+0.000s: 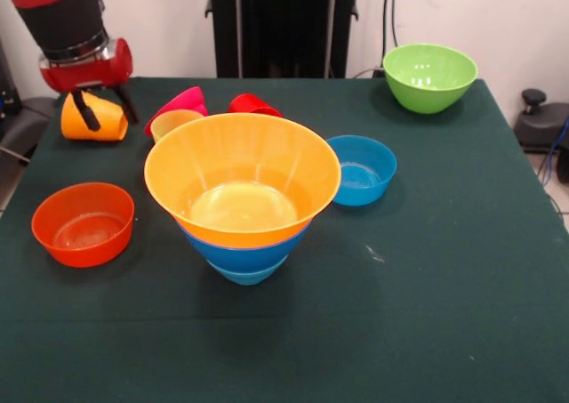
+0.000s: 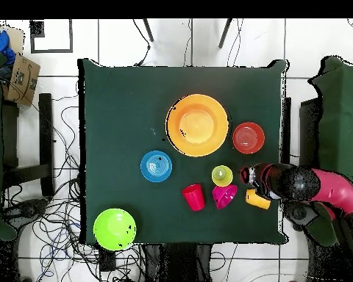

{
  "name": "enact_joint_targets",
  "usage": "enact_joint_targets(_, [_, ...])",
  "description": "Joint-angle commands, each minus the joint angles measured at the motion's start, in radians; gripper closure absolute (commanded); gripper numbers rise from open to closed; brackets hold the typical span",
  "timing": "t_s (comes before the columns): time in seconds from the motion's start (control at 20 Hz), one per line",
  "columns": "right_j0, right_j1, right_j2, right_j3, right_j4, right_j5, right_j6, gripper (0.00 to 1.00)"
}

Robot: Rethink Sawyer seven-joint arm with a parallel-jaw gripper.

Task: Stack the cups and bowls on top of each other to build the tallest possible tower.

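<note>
The tower stands mid-table: a small light-blue bowl [image 1: 244,275] lowest, a large blue bowl [image 1: 240,250] on it, and the wide yellow-orange bowl [image 1: 242,176] uppermost; it also shows in the overhead view [image 2: 198,125]. My gripper [image 1: 107,108] is at the table's left edge, open at the orange-yellow cup [image 1: 93,120], which is tilted on its side. The overhead view shows the gripper [image 2: 251,183] and that cup [image 2: 257,199]. A yellow cup [image 1: 173,121] and a tipped magenta bowl [image 1: 178,102] sit just behind the tower. A red cup [image 1: 253,105] lies beside them.
A shallow orange bowl [image 1: 83,223] sits left of the tower. A small blue bowl [image 1: 360,170] sits to its right. A large lime green bowl [image 1: 429,76] is at the far right corner. The dark green table [image 1: 427,314] has bare cloth in front.
</note>
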Motion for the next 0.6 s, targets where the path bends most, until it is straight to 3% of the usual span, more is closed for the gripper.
enact_joint_targets(0.05, [0.055, -0.154, -0.015, 0.098, 0.01, 0.091, -0.117, 0.0])
enact_joint_targets(0.3, [0.065, -0.27, -0.045, 0.165, 0.021, 0.055, -0.031, 0.0])
enact_joint_targets(0.6, [0.071, -0.272, -0.063, 0.188, 0.024, 0.026, -0.016, 0.0])
